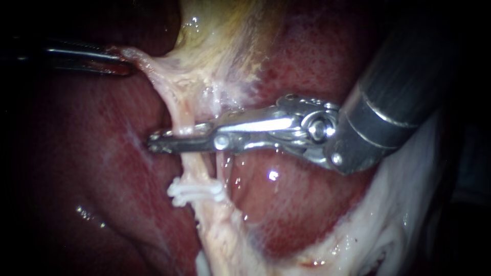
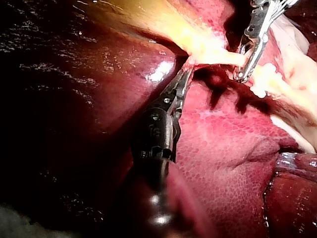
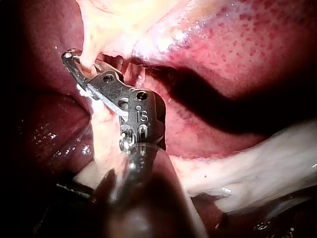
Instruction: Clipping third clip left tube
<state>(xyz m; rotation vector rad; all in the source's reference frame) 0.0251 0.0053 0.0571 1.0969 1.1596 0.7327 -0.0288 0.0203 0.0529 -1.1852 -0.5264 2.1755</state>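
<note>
Listing your field, item by item.

Left tube: a pale pink cord that runs from beneath the gallbladder down across the liver. A thinner strand lies just beside it, on its right in the endoscope view. You should expect the tube to be soft, wet and slippery, light enough to shift at any tug, and easily torn. Take it square across on the bare stretch above the clips, and do not drag along its length.

Clips: white, set crosswise on the tube and packed close together, below your right instrument's jaws. The count is hard to read; two seems likely.

Right instrument: it enters from the upper right, and its long slender jaws lie across the left tube above the clips. The jaws stand nearly together, one on each side, with the tube pinched between them. You cannot tell from these views whether a clip sits inside them.

Left instrument: it enters from the left with its jaws closed upon a pale tissue flap at the gallbladder's lower edge. The flap is stretched leftward and the tube stands taut.

Step in hand, as judged: squeezing at the third clip's site. Any sideways pull could tear the tube.
</note>
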